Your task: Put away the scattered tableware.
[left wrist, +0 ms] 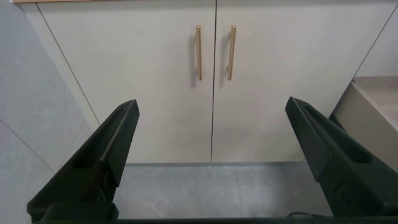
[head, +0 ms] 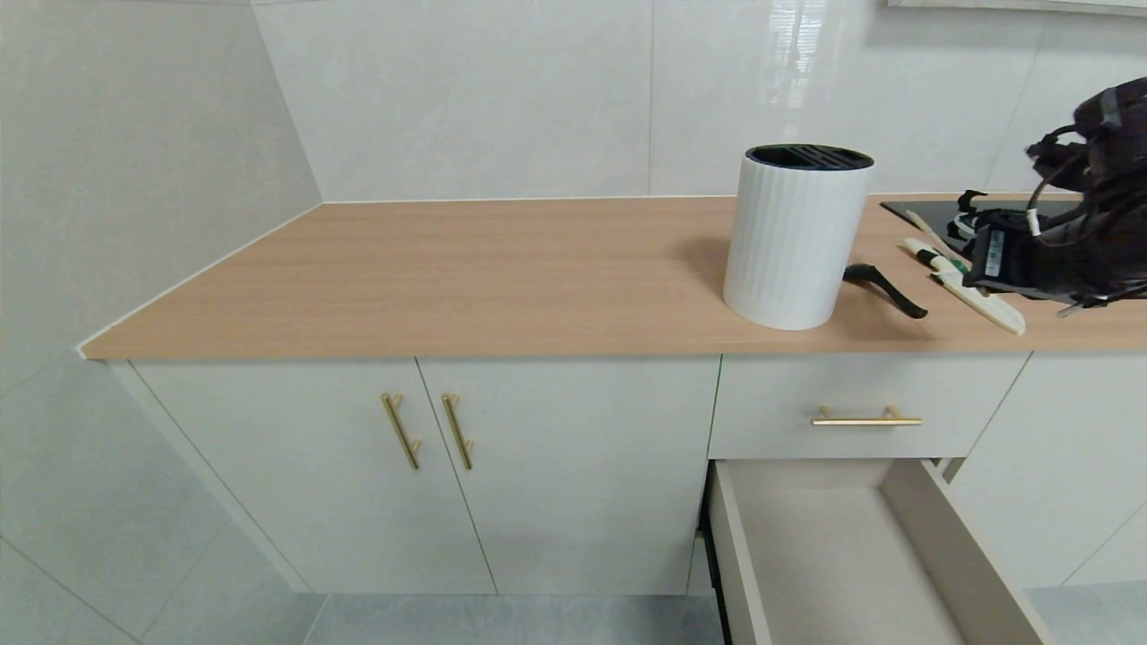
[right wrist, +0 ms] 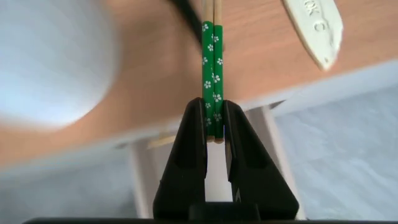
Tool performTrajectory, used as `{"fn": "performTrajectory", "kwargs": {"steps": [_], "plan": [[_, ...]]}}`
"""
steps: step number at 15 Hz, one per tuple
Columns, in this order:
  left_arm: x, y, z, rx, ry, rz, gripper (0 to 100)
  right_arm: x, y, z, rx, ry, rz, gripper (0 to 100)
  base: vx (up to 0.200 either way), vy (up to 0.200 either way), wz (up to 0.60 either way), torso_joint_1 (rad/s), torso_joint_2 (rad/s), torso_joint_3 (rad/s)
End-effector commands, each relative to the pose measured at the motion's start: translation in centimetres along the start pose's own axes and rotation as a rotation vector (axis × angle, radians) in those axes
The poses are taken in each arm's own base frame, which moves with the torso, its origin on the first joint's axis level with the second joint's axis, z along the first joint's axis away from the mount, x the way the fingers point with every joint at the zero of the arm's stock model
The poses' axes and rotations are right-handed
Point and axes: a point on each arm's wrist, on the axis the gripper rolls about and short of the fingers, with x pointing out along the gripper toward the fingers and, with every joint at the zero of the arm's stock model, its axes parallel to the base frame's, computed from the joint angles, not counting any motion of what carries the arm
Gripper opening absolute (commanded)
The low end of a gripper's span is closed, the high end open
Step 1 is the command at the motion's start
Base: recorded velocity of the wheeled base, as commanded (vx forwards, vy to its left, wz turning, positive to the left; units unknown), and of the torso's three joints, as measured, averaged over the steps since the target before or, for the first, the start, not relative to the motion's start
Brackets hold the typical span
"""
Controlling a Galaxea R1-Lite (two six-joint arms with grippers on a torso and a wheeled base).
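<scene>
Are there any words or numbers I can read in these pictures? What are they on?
Raised letters on the cream utensil: cut off, with roughly "CK C" readable.
Print on the white sticker on the right gripper: too small to read.
Marks on the green chopsticks: only white flowers, no words.

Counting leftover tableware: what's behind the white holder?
A black handle pokes out from behind the white holder toward the robot's right. Its other end is covered, so the utensil type is unclear.

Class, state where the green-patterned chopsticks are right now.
In the right wrist view, the chopsticks sit clamped in the jaws of the right gripper, above the counter edge, near the white holder.
</scene>
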Motion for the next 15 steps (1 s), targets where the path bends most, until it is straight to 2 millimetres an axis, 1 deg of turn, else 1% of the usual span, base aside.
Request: {"fn": "performTrajectory", "kwargs": {"steps": [1, 2, 3, 4, 5, 7, 9, 12, 15], "plan": [[0.0, 0.0, 0.0, -0.001, 0.001, 0.000, 100, -10.1, -1.0, -2.3, -0.006, -0.058, 0.191, 0, 0.000, 0.000, 0.00, 0.000, 0.00, 0.000], [0.0, 0.0, 0.0, -0.001, 0.001, 0.000, 100, -12.3, -1.4, -3.3, -0.010, -0.044, 0.252, 0, 0.000, 0.000, 0.00, 0.000, 0.00, 0.000], [0.0, 0.0, 0.0, -0.001, 0.001, 0.000, 100, -13.7, -1.5, -3.9, -0.013, -0.038, 0.319, 0, 0.000, 0.000, 0.00, 0.000, 0.00, 0.000], [0.0, 0.0, 0.0, -0.001, 0.001, 0.000, 100, -15.9, -1.9, -5.3, -0.013, -0.005, 0.431, 0, 0.000, 0.000, 0.00, 0.000, 0.00, 0.000], [0.0, 0.0, 0.0, -0.001, 0.001, 0.000, 100, -17.1, -2.2, -6.1, -0.015, 0.028, 0.466, 0, 0.000, 0.000, 0.00, 0.000, 0.00, 0.000], [0.0, 0.0, 0.0, -0.001, 0.001, 0.000, 100, -18.1, -2.4, -7.8, -0.034, 0.126, 0.475, 0, 0.000, 0.000, 0.00, 0.000, 0.00, 0.000], [0.0, 0.0, 0.0, -0.001, 0.001, 0.000, 100, -18.1, -2.6, -9.6, -0.060, 0.207, 0.473, 0, 0.000, 0.000, 0.00, 0.000, 0.00, 0.000], [0.0, 0.0, 0.0, -0.001, 0.001, 0.000, 100, -17.8, -2.9, -10.7, -0.087, 0.278, 0.453, 0, 0.000, 0.000, 0.00, 0.000, 0.00, 0.000], [0.0, 0.0, 0.0, -0.001, 0.001, 0.000, 100, -12.7, -1.8, -11.7, -0.098, 0.551, 0.374, 0, 0.000, 0.000, 0.00, 0.000, 0.00, 0.000]]}}
